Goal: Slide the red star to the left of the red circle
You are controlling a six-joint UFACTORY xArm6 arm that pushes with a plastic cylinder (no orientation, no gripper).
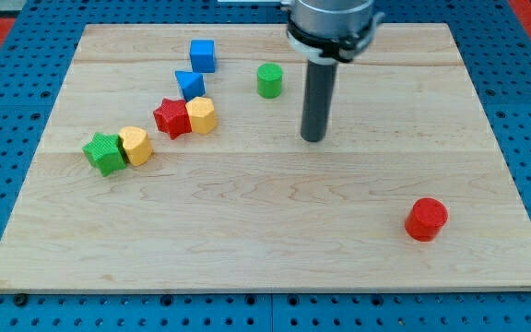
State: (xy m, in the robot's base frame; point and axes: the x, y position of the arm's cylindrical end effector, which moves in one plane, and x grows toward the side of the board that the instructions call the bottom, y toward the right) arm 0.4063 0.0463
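The red star (171, 118) lies on the wooden board at the view's upper left, touching a yellow block (201, 115) on its right. The red circle (426, 219) stands alone at the view's lower right. My tip (313, 138) rests on the board near the middle top, well to the right of the red star and up and left of the red circle. It touches no block.
A blue triangle (190, 85) sits just above the red star, a blue cube (202, 55) above that. A green cylinder (269, 80) stands left of the rod. A green star (105, 152) and a yellow block (135, 145) touch at the far left.
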